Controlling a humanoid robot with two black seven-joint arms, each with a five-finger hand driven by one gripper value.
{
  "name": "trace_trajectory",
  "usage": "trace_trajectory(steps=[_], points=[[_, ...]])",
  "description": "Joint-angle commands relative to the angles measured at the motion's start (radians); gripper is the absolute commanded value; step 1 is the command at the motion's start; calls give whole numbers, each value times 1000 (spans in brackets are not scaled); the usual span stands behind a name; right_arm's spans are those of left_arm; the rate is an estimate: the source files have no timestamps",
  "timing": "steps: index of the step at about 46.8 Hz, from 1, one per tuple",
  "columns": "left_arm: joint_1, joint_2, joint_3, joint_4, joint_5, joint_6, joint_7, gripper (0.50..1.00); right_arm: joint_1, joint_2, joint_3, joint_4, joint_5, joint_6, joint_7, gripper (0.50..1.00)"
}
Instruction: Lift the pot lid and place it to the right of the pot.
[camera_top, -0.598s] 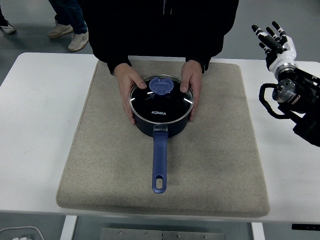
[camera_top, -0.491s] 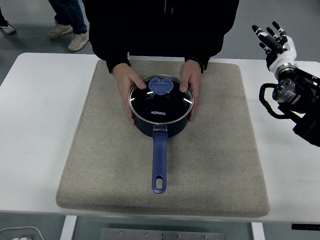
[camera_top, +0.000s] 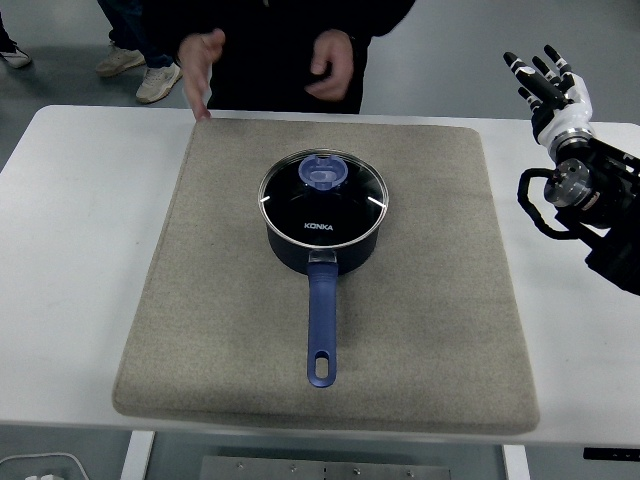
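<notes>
A dark blue saucepan (camera_top: 322, 240) with a long blue handle sits mid-way on a beige felt mat (camera_top: 440, 300) covering the white surface (camera_top: 80, 250), its round glass lid (camera_top: 323, 198) in place on top. The right hand (camera_top: 548, 85) hovers well right of the pot, fingers (camera_top: 522, 68) spread and empty. A person's hands (camera_top: 330, 62) hang above the mat's far edge.

Glossy glass lid (camera_top: 324, 198), rough cloth mat (camera_top: 420, 300)

The right hand (camera_top: 546, 82) hangs raised at the far right edge, fingers spread upward and empty, black forearm angled below.
</notes>
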Motion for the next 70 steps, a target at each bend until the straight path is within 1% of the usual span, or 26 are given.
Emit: trace_trajectory(steps=[1,70], points=[[0,0,1,0,0,0,0,1000,1,-1,-1,-3,-1,-1,0,926],[0,0,0,0,0,0,0,1000,-17,-23,-9,-23,-9,-1,2,926]])
